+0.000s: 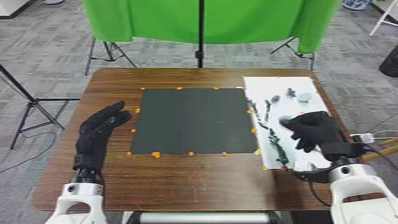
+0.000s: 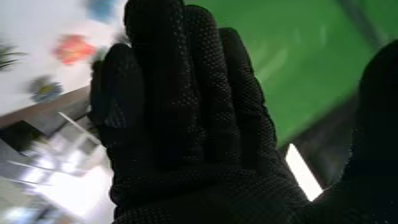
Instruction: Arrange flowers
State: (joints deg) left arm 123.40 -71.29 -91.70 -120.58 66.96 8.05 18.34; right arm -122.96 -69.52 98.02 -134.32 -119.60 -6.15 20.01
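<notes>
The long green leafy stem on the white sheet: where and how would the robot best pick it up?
Probably around the middle of the long green leafy stem, from above, thumb and fingers pinching across it from left and right: it looks slim, lies on the white sheet and runs roughly away from the robot. The right hand is close by.

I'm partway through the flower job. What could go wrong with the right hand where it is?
The right hand is over the white sheet, close beside a grey-blue flower, so a small sideways move lower down could knock that flower. The green stem lies near the same hand and might get dragged along if the hand sweeps low. The sheet sits near the table's right edge, so a flower pushed that way could fall off.
</notes>
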